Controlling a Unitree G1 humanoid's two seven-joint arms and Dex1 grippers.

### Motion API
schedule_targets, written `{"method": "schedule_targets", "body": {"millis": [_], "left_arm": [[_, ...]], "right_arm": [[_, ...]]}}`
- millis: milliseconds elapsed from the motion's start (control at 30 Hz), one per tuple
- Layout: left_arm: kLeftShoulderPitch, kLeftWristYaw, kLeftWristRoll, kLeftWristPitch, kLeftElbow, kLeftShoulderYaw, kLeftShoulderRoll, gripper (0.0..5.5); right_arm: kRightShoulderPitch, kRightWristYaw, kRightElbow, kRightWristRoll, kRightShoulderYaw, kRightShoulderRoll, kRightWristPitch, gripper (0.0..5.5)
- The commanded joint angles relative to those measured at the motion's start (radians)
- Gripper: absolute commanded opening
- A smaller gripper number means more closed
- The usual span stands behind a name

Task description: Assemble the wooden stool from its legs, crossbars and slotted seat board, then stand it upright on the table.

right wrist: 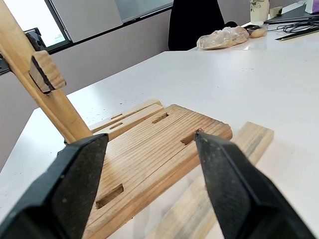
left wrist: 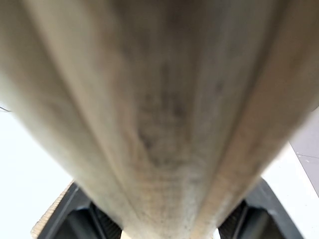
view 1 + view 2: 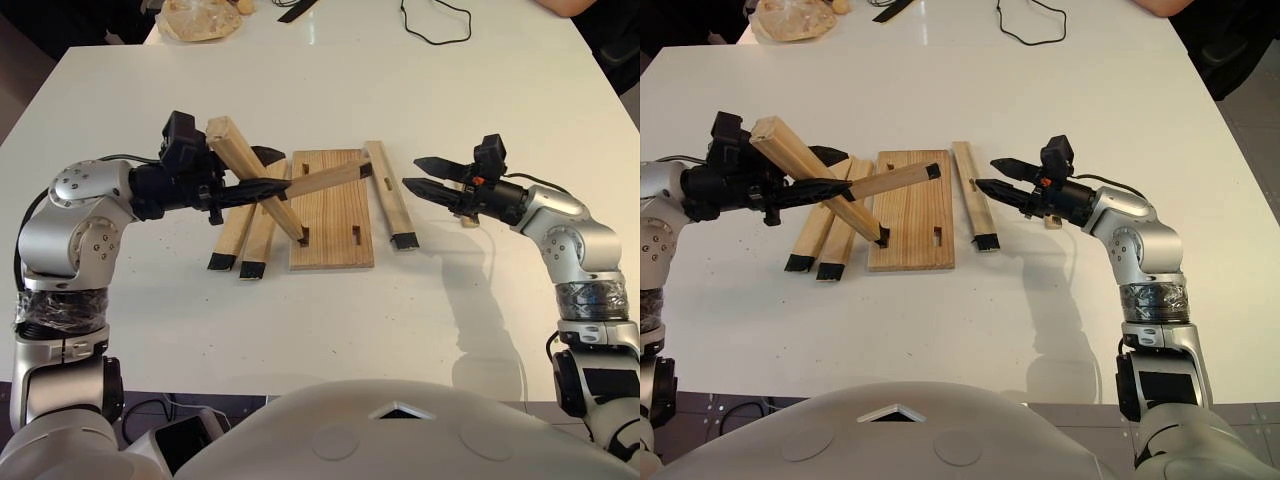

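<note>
Left gripper [image 3: 262,188]: fingers closed across the middle of a raised leg [image 3: 238,146], no gap visible between them and the wood.

- **Axis of the leg:** slanting. Top end high, toward the robot's left and the far side; bottom end down at the near-left slot [image 3: 304,238] of the seat board [image 3: 335,240].
- **Contact at the slot:** touching the board there. Seated in the slot or merely resting at its mouth: impossible to tell.
- **Crossbar [image 3: 325,180]:** sticking out of the leg close to the grip, reaching rightward above the board, dark tip in the air.

Judged hinge of the coming move: the lean of the leg against a slot presumably cut straight down. So swing the top end rightward and nearer before pressing. Left arm plainly the nearer one, with the part in hand.

Right gripper [image 3: 410,172]: wide open, holding nothing. Aimed toward the crossbar's tip, near it but apart. Close by a loose leg [image 3: 393,208] lying just beside the board's right edge.

Two more legs [image 3: 232,236] flat on the table [image 3: 450,80], just beside the board's left edge.
</note>
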Motion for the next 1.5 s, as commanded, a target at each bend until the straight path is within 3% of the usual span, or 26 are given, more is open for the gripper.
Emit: {"method": "schedule_targets", "body": {"millis": [33,1000,1500], "left_arm": [[0.008,-0.023,0.044,0.001,0.033,-0.051,-0.009,2.05],[-0.029,-0.022,0.052,-0.039,-0.014,-0.041,-0.006,2.04],[-0.023,-0.120,0.166,-0.150,0.143,-0.116,0.054,2.04]], "right_arm": [[-0.022,0.003,0.009,-0.010,-0.009,0.003,-0.009,3.18],[-0.037,0.019,0.042,-0.038,-0.012,-0.014,-0.013,3.18],[-0.034,0.028,0.062,-0.059,-0.008,-0.007,-0.025,3.18]]}}
